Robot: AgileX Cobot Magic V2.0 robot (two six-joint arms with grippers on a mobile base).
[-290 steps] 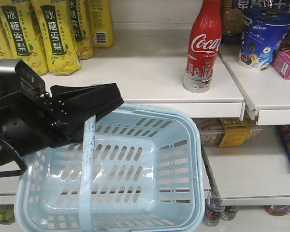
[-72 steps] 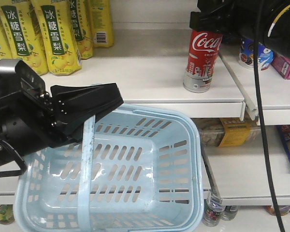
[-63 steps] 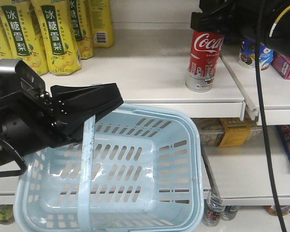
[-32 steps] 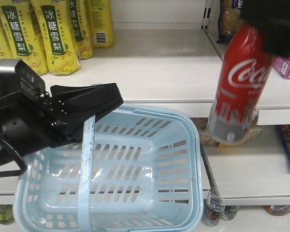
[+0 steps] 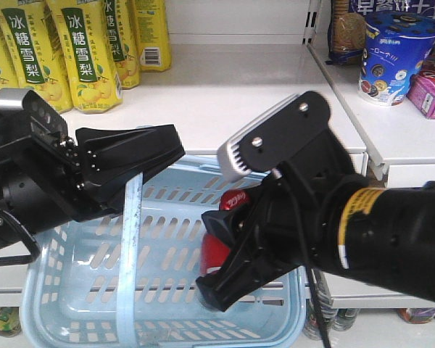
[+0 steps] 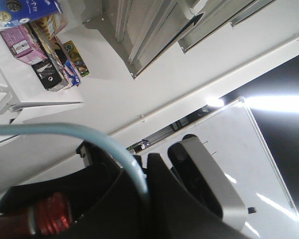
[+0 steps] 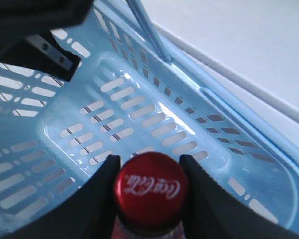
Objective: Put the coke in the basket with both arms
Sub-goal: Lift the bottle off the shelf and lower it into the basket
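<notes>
My left hand [image 5: 154, 156] is clamped on the basket [image 5: 72, 264] handle. Further right, my right hand [image 7: 148, 194] is closed on the coke [image 5: 216, 250] at its neck, holding it tilted inside the basket.

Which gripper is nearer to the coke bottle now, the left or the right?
Right. The right gripper is shut on the coke near its cap; the left gripper is apart from it, holding the basket handle.

light blue slotted plastic basket [image 5: 72, 254] gleams smooth and glossy; red coke bottle [image 7: 148, 191] shows a shiny, smooth cap; grey ribbed pad [image 5: 239, 156] looks matt, ridged, on matt black casing.
</notes>
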